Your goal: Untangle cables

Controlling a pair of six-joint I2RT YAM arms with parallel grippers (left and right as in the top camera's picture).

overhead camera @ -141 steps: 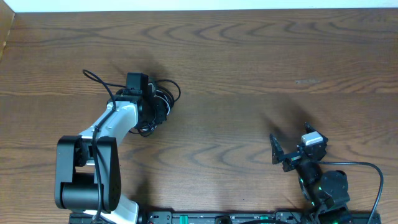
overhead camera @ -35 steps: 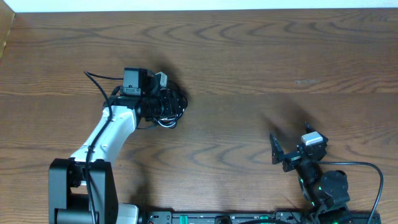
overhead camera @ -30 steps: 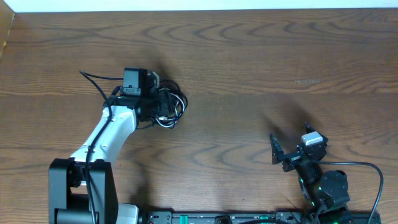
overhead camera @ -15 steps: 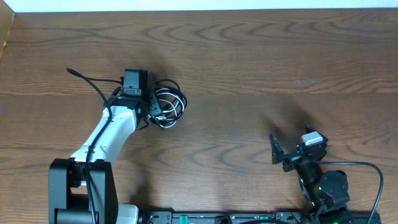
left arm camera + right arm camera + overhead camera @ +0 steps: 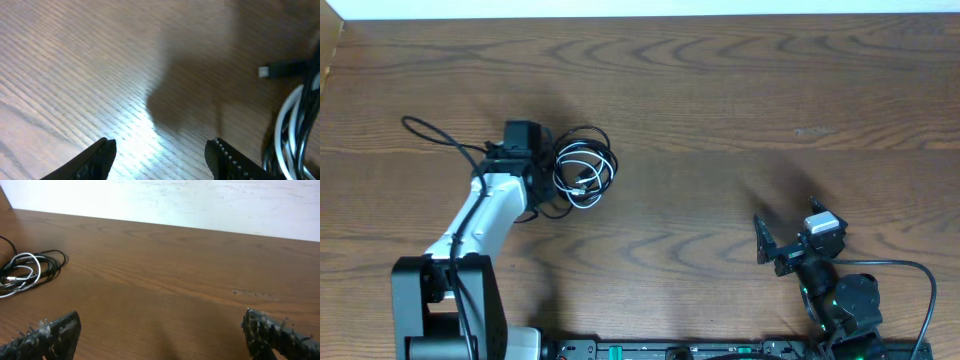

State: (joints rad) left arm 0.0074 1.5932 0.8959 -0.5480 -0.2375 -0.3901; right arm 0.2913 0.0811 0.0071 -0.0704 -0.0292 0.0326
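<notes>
The dark wooden bench (image 5: 720, 120) carries the black cable (image 5: 607, 150) and white cable (image 5: 280, 125), looped together in one tangled coil. Just beside it the left jaws stand part-spread over bare wood, pinching nothing, probably lining up a grab. The right jaws, fully spread and empty, rest well apart.

Matt grained wood table (image 5: 740, 120), cables (image 5: 42, 271) probably plastic-sheathed

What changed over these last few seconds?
The left gripper slid leftward off the cables, which now lie uncovered in a loose coil. Its jaws stand open on nothing. The right gripper stayed parked and open.
</notes>
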